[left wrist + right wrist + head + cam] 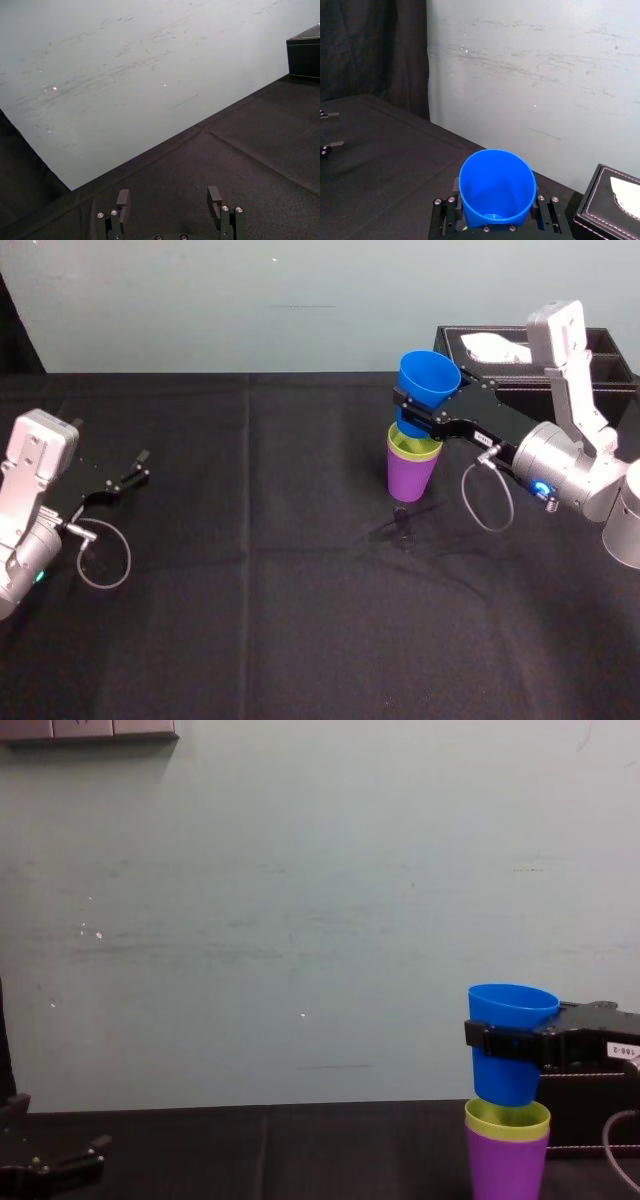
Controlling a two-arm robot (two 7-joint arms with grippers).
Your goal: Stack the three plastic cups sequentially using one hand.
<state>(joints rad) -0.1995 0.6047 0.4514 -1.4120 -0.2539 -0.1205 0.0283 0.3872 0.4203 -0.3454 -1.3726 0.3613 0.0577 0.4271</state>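
Last stacking step: right gripper (422,416), clamped on the tilted blue cup (430,380), holds its base at the rim of the yellow-green cup (410,447) nested in the purple cup (413,478), one o'clock on the table (300,620); next, probably straighten and lower; left gripper (128,480), jaws apart, idles at nine o'clock.

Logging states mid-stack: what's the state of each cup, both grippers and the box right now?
blue cup: held, base at the yellow-green cup's mouth, not seated.
yellow-green cup: nested in purple cup.
purple cup: upright on table.
right gripper: shut on blue cup.
left gripper: open, idle at left.
tissue box: tissue showing on top.
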